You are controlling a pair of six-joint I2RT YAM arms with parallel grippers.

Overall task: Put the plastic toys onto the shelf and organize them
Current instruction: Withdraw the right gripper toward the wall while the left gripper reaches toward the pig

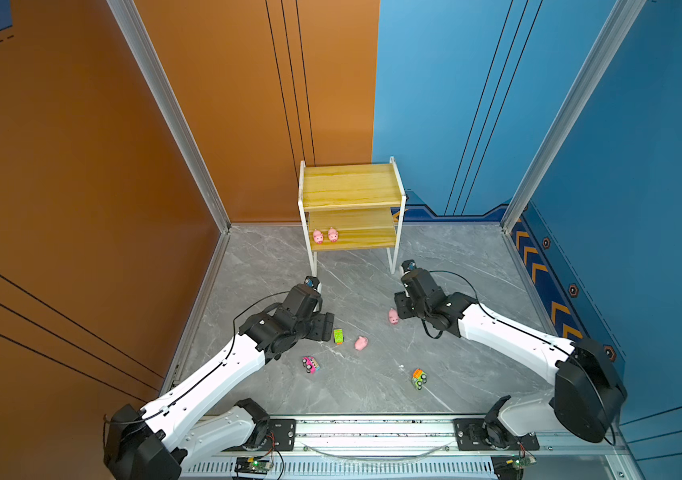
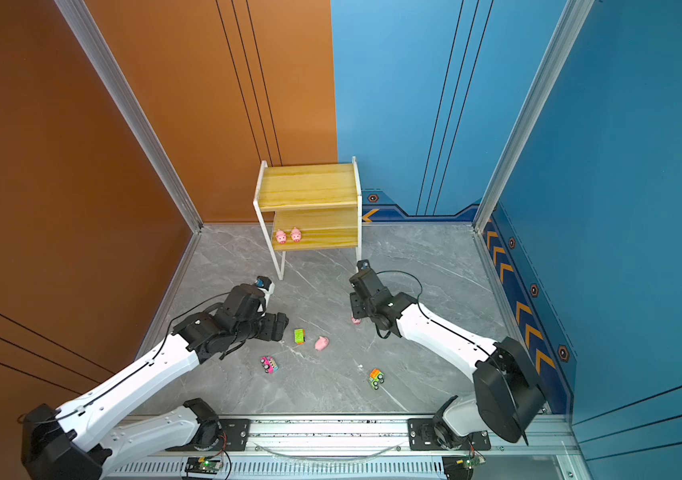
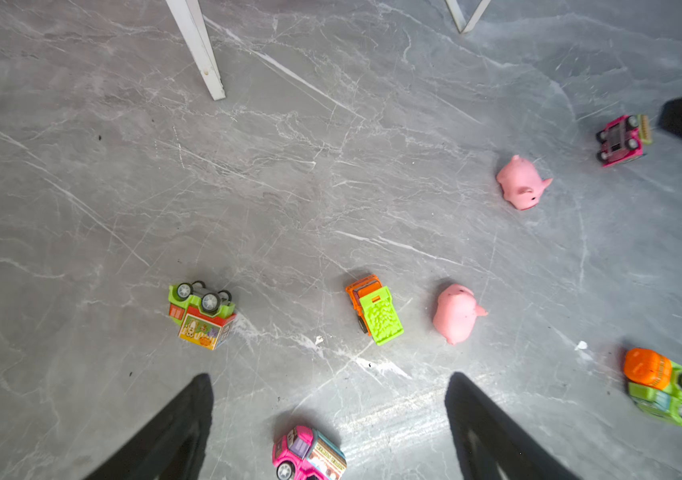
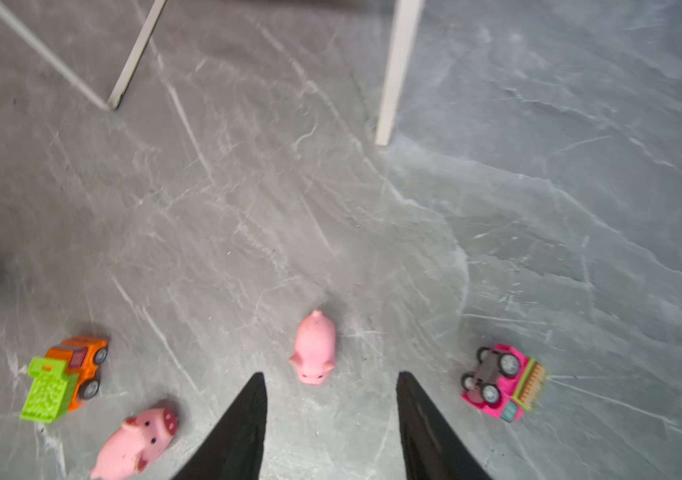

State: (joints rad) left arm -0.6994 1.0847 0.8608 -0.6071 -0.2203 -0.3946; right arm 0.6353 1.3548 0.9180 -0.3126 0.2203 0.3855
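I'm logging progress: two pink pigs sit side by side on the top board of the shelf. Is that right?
Not quite. The two pink pigs sit side by side on the lower board of the shelf, not the top one, which is bare. Both top views show it.

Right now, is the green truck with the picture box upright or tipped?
Tipped. In the left wrist view the green truck lies with its grey underside and wheels exposed, not standing on them.
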